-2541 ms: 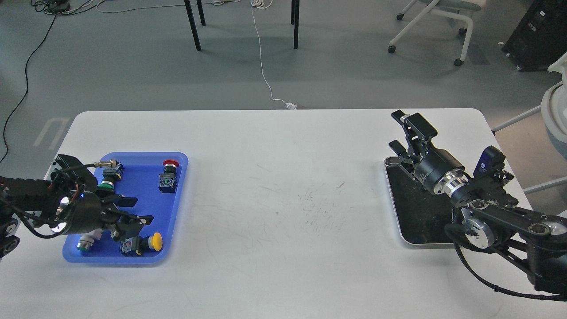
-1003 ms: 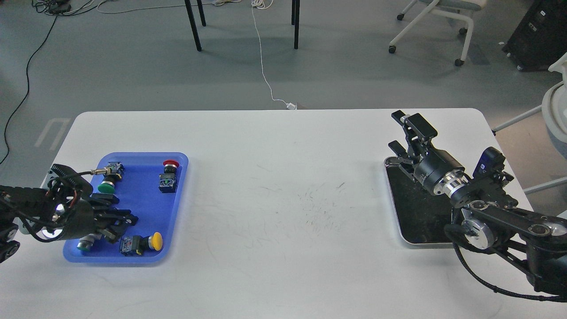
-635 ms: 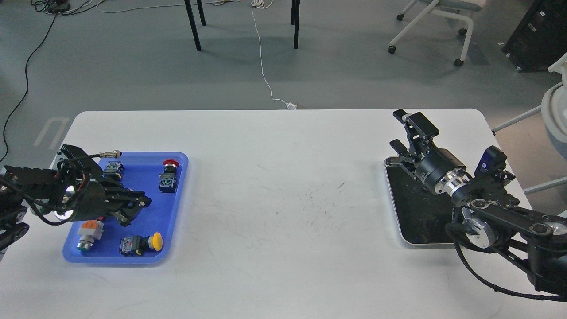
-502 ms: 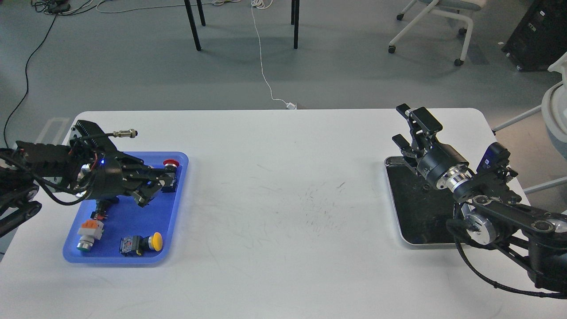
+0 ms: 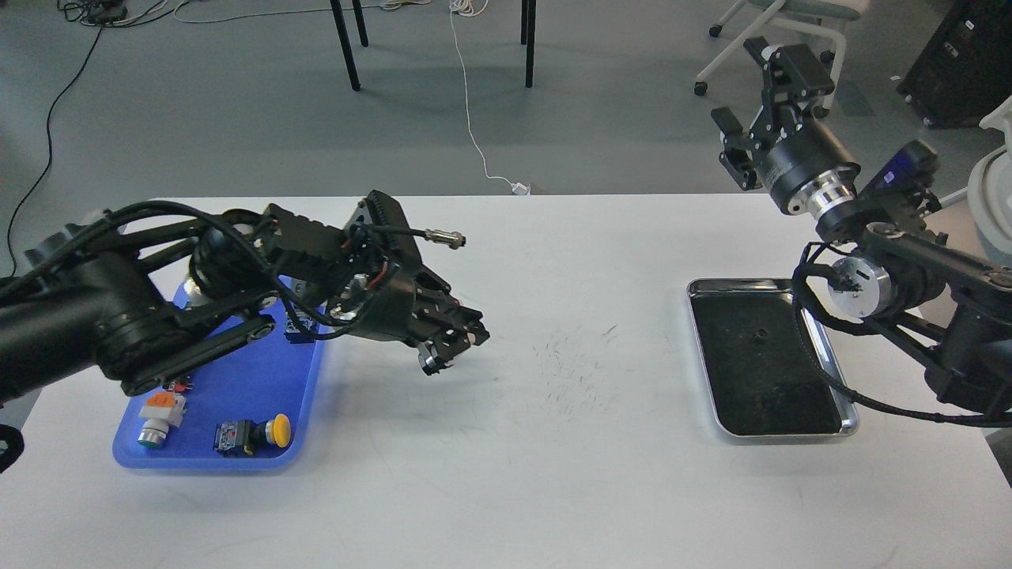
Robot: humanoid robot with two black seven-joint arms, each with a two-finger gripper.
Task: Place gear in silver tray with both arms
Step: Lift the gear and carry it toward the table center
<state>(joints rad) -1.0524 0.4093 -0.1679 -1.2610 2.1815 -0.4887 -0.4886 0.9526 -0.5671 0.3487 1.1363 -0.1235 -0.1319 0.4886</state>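
The silver tray point(image 5: 849, 421) lies on the right of the white table, its dark floor bare but for a small speck. My left arm reaches out over the table's middle left. Its gripper point(image 5: 449, 345) points down and right and is shut on a small dark part with a silver ring point(image 5: 431, 366), held above the tabletop, well left of the silver tray. My right gripper point(image 5: 751, 99) is raised high above the table's far right edge, behind the silver tray, with its fingers apart and nothing between them.
A blue plastic tray point(image 5: 304, 395) at the left holds a yellow push button point(image 5: 275, 431), a white and orange part point(image 5: 156, 411) and other parts partly hidden by my left arm. Chairs and table legs stand on the floor beyond the table.
My left gripper has risen from the blue tray and swung right over the table with a small part. My right gripper has lifted from over the silver tray, up and back.
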